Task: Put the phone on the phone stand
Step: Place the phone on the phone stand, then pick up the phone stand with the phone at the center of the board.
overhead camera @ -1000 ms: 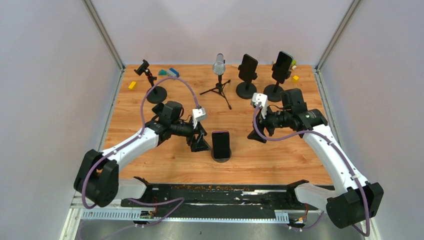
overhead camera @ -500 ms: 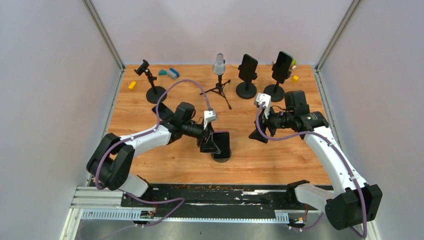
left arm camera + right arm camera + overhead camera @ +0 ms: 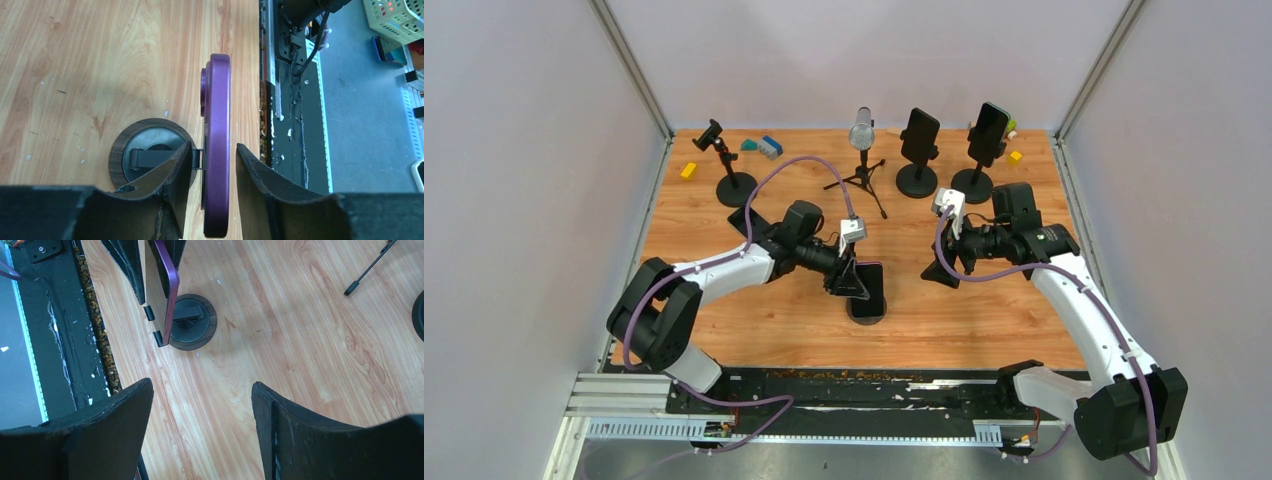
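- We find the phone (image 3: 216,125) upright in the stand (image 3: 150,135), at the near middle of the counter (image 3: 984,320); the stand's round base lies flat on the wood.
- The left claw (image 3: 213,150) straddles the phone; one finger (image 3: 175,165) sits at its back, beside the stand's clip; the other sits at its screen face; we see a thin gap at each tip, so this claw is released, not clamped.
- The right claw (image 3: 202,385) hovers to the right of the stand, well apart; its fingers stand wide over bare wood; released.

light: bright, even, diffuse | shadows: soft, faint | focus: sharp
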Available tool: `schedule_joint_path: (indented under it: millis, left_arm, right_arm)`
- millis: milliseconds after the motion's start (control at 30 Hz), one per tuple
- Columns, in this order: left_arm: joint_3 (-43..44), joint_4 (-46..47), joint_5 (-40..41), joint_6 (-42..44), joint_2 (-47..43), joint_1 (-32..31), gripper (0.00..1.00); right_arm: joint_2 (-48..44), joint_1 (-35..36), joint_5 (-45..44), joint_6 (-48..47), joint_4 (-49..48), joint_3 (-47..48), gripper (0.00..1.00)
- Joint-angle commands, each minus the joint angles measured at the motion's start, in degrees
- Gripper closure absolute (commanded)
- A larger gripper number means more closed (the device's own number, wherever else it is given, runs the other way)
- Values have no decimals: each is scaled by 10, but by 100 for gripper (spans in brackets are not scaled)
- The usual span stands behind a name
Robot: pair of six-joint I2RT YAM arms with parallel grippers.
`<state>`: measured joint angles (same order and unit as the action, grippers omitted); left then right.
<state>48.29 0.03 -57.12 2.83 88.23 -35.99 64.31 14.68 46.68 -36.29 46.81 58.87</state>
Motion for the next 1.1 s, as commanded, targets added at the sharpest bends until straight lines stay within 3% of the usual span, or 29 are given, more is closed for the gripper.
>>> schedule_joint_path:
  millis: [0,167,333,833,1067]
  left_arm:
    - [29,-41,-11,33,11,-2,56]
    - [34,-69,-6,53,15,-2,52]
    - [29,-79,-2,65,8,-2,54]
    - [38,-76,-9,58,6,-3,76]
    - [43,-87,-15,64,-2,-2,92]
  right_arm:
    - [-7,-2,20,-6,-17,-2,27]
    - [-5,-2,20,-10,-18,-7,27]
    - [-2,-2,23,-11,-16,-7,27]
    - [2,-2,21,-11,-17,-8,27]
    - [3,-3,19,-11,-16,-9,27]
